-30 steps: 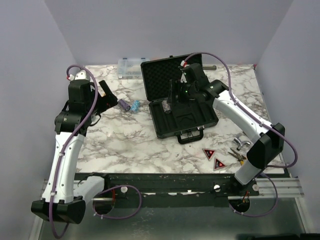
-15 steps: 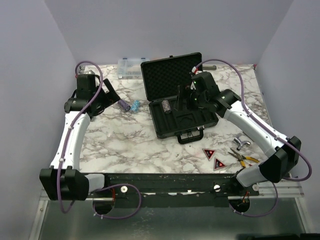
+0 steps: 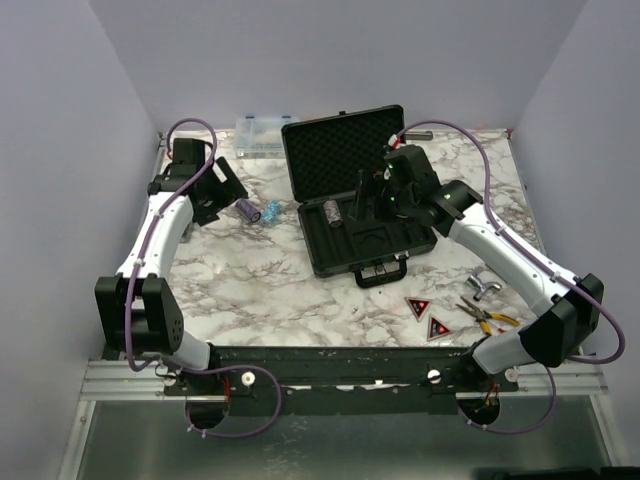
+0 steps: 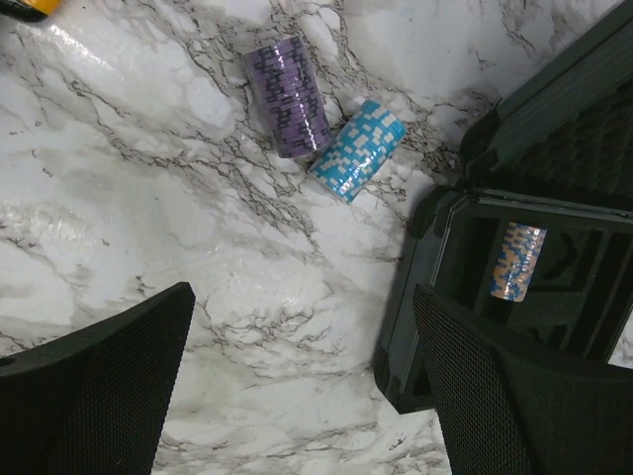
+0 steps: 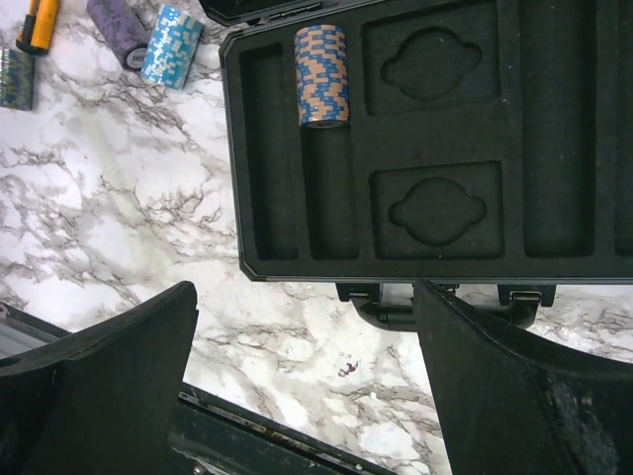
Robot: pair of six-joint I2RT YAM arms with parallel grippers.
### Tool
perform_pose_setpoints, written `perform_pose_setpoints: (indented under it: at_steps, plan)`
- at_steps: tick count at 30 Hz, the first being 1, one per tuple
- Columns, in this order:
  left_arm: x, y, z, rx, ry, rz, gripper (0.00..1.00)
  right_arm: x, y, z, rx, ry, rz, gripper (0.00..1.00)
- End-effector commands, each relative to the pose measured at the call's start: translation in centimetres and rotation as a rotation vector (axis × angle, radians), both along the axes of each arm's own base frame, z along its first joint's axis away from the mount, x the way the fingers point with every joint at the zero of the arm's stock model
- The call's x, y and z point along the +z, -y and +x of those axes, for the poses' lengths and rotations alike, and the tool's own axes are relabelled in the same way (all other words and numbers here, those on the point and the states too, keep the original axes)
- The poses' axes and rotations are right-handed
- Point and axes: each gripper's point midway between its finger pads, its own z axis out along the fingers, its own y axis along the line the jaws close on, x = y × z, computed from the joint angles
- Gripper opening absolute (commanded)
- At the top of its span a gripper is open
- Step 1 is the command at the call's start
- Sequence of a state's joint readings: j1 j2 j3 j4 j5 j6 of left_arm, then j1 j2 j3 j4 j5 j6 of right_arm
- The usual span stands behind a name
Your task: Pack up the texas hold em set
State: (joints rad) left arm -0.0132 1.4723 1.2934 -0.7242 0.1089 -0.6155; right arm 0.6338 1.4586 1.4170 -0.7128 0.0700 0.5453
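Left end effector (image 4: 302, 327) hangs wide open near the lying-down purple striped chip stack (image 4: 289, 96); best pinch its flat ends squarely. Right end effector (image 5: 302, 317) is open too, empty.

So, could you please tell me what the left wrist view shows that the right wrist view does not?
Only the left wrist view shows the foam lining inside the case lid. Only the right wrist view shows the case handle. Both show the purple stack and the blue stack lying on the marble table, and the orange-and-blue stack sitting in a tray slot.
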Motion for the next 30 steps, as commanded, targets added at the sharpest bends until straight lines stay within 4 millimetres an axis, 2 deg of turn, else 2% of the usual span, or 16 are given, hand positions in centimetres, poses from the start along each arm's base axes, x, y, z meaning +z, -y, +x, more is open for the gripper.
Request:
perform_pose_setpoints:
  at_steps: [1, 13, 19, 30]
  plan:
    - [0.3, 0.4, 2.3, 0.006, 0.012, -0.037, 0.90, -0.3, 0.2, 0.2, -0.038, -0.011, 0.004, 0.93]
    - [-2.7, 0.3, 5.7, 0.065, -0.053, -0.055, 0.84, -1.0, -0.6, 0.9, -0.026, -0.025, 0.003, 0.93]
    - [-5.3, 0.4, 6.7, 0.093, -0.098, -0.072, 0.84, -1.2, -0.5, 1.0, -0.023, -0.030, -0.014, 0.93]
    - [-7.8, 0.3, 8.1, 0.095, -0.125, -0.063, 0.82, -1.8, -0.2, 0.6, -0.011, -0.046, -0.038, 0.93]
